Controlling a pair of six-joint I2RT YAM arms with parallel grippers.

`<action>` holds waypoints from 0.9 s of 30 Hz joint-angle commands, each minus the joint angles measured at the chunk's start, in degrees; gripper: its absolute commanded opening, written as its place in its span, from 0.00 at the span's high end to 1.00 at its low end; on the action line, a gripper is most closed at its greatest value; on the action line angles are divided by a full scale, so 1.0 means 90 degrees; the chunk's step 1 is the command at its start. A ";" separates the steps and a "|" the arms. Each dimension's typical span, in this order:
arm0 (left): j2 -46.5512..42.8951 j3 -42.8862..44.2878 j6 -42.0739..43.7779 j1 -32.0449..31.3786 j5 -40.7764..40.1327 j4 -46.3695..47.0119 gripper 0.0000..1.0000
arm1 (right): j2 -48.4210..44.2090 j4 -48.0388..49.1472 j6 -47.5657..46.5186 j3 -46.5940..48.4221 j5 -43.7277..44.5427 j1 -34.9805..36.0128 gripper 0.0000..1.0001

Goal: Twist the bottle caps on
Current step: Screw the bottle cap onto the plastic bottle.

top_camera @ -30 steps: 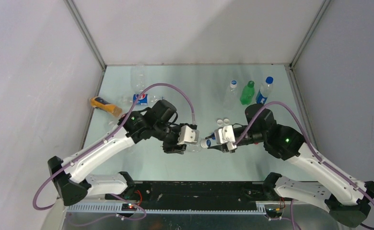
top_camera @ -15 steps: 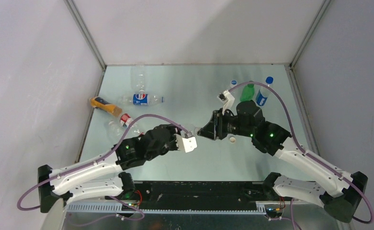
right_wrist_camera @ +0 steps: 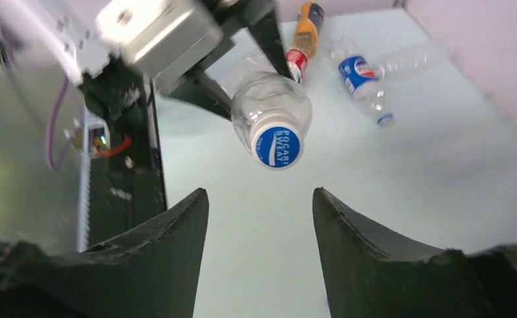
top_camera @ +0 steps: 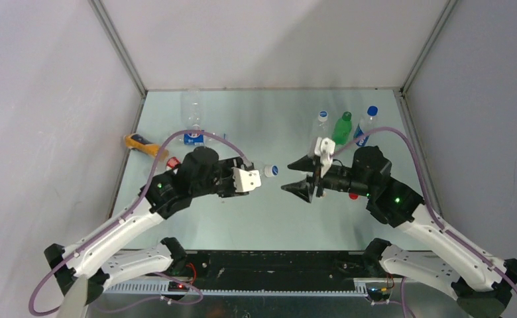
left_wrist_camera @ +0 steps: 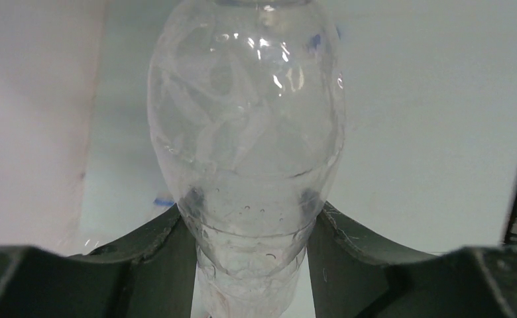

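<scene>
Left hand (left_wrist_camera: 252,215) pinching clear bottle (left_wrist_camera: 246,132) at narrow part of body. Bottle held level above bench (top_camera: 242,119), centre of top view. Blue cap (top_camera: 270,171) sits on its neck, pointing at right hand (top_camera: 298,176). Right hand spread: in wrist view fingers (right_wrist_camera: 176,225) stand lower left and lower right of cap, apart from it. Green bottle (top_camera: 341,128) upright, upper right of top view. Orange bottle (top_camera: 143,146) lying at left edge of bench.
</scene>
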 commanded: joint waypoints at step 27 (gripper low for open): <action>0.1332 0.1542 0.0358 0.0190 0.2802 -0.1848 0.99 | 0.0285 -0.1181 -0.4350 0.0531 -0.2303 0.0073 0.59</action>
